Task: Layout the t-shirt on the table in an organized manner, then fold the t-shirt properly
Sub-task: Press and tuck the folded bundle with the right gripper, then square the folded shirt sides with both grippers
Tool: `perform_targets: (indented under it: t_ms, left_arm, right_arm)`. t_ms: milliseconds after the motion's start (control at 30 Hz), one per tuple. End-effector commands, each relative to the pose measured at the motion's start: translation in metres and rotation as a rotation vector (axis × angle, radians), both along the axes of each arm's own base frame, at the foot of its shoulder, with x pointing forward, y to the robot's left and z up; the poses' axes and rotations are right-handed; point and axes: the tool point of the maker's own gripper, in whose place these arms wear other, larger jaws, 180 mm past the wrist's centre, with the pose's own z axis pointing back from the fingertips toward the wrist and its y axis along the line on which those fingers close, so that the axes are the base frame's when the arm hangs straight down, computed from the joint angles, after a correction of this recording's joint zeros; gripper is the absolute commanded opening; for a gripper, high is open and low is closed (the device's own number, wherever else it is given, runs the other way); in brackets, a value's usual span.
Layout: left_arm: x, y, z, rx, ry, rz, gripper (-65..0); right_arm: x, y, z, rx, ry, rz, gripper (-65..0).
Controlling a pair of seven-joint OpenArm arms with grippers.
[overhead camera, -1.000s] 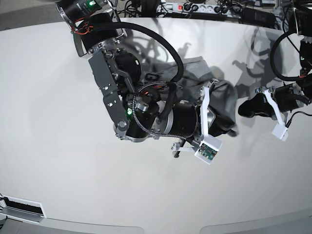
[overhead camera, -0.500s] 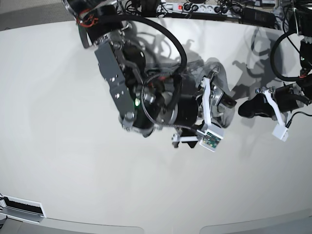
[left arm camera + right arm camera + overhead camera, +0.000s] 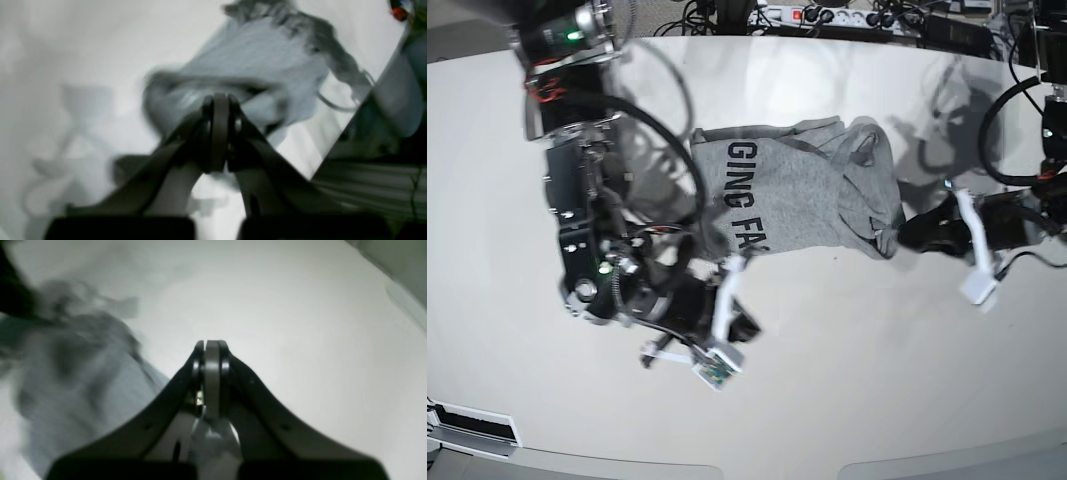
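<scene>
The heather-grey t-shirt (image 3: 797, 190) lies bunched on the white table (image 3: 907, 380), its black lettering facing up on the left half. My right gripper (image 3: 749, 328) hangs over bare table in front of the shirt's left edge. The right wrist view shows this gripper (image 3: 211, 343) shut and holding nothing, with the shirt (image 3: 76, 373) off to its left. My left gripper (image 3: 907, 233) sits at the shirt's right edge. In the left wrist view that gripper (image 3: 220, 98) is shut, with the blurred shirt (image 3: 260, 63) just beyond its tips. Contact with the cloth cannot be told.
A power strip and cables (image 3: 827, 15) run along the table's far edge. The curved front edge (image 3: 777, 468) is near the bottom of the base view. A white-and-black fixture (image 3: 472, 425) sits at the front left corner.
My right arm has swung off the shirt toward the front left, and its gripper opened, then shut on nothing. The shirt now lies uncovered. My left gripper has shifted slightly toward the shirt.
</scene>
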Motion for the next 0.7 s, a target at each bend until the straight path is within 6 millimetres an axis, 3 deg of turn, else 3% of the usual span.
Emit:
perform_targets:
  t_ms: [0,133,267,367,500,667]
  left_arm:
    - [-0.004,-0.012,0.013,-0.002,-0.046,-0.055,-65.0]
    - [-0.044,-0.067,0.010,0.034,-0.068,-0.268,-65.0]
    - [-0.086,-0.104,-0.015,0.097,-0.053,-0.431,-65.0]
    - [-0.104,-0.112,-0.038,0.175,-0.068,-0.497,-65.0]
    - [-0.111,-0.116,-0.060,0.204,-0.062,-0.506,-65.0]
    - [-0.120,-0.121,-0.096,0.234,-0.003,-0.502,-65.0]
  right_arm:
    - [0.011,0.007,0.018,0.033,-0.046,0.020,-65.0]
    - [0.018,0.005,-0.012,-0.063,0.024,0.064,-65.0]
    - [0.026,0.011,-0.037,-0.176,0.080,0.117,-65.0]
    - [0.024,0.015,-0.053,-0.238,0.116,0.157,-65.0]
    - [0.014,0.018,-0.076,-0.323,0.159,0.218,-65.0]
    - [0.009,0.002,-0.106,-0.459,0.195,0.187,-65.0]
